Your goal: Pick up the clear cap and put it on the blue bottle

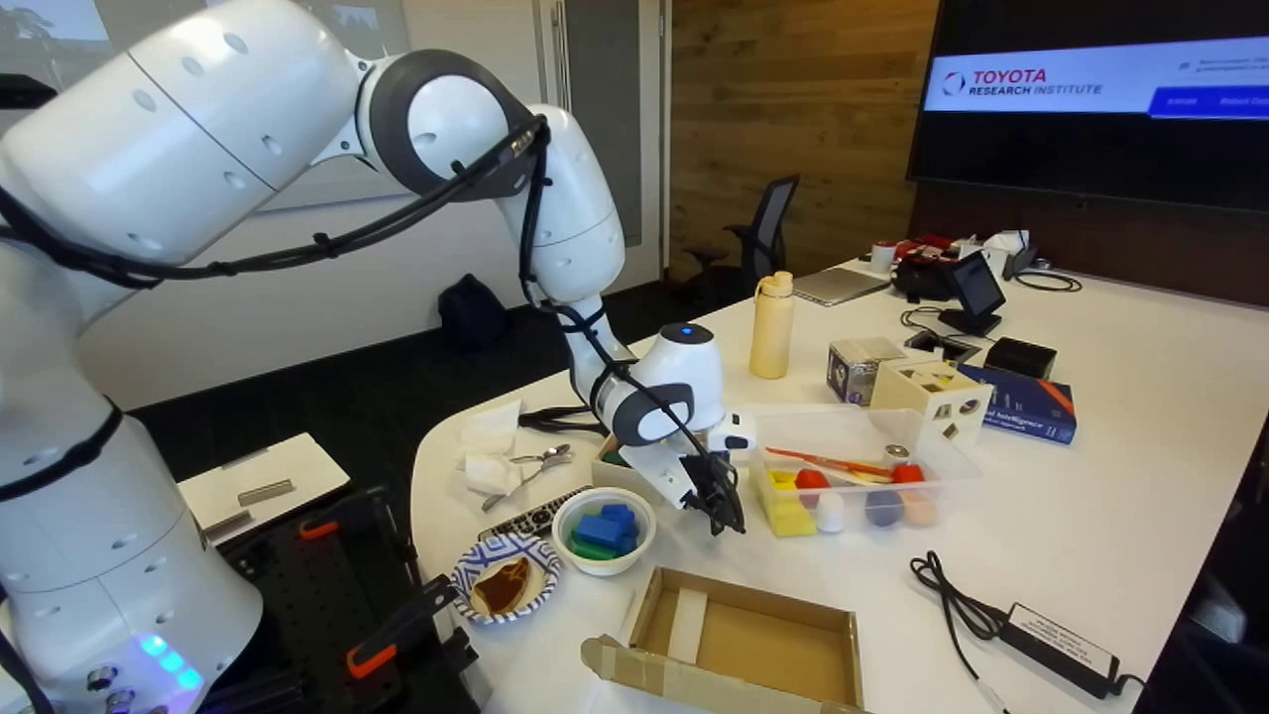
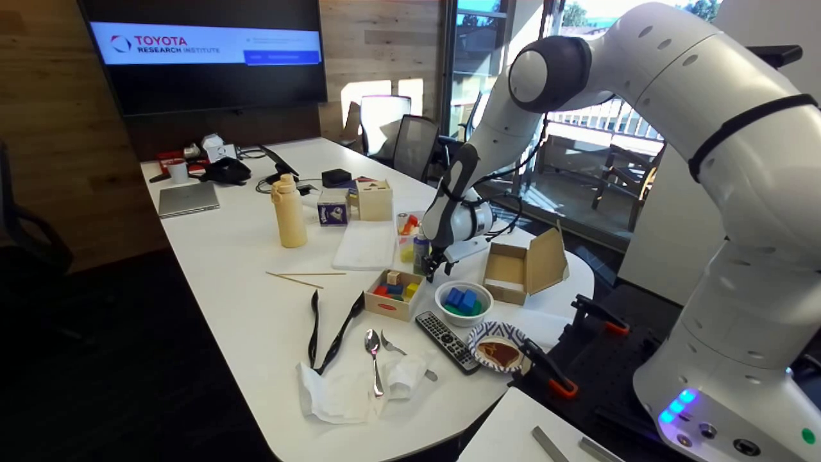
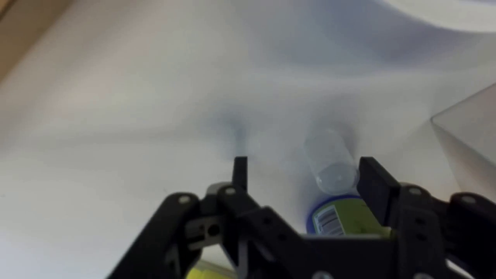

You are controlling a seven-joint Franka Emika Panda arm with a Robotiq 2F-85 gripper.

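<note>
The clear cap [image 3: 329,162] is on the table between the fingers in the wrist view, close beside the right-hand finger in the picture. I cannot tell whether that finger touches it. I cannot make the cap out in the exterior views. The blue bottle [image 2: 420,250] stands upright just behind my gripper [image 2: 433,266] in an exterior view. In the wrist view its blue edge and green barcode label [image 3: 348,215] show just below the cap, partly hidden by my gripper [image 3: 300,170]. My gripper is open and empty, pointing down near the table; it also shows in an exterior view [image 1: 729,521].
A white bowl [image 1: 600,568] with blue and green blocks stands close to the gripper. A wooden box of blocks [image 2: 388,308], a clear plastic bin [image 1: 808,436] and an open cardboard box [image 1: 763,635] surround it. The cream-yellow bottle [image 2: 290,215] stands farther off.
</note>
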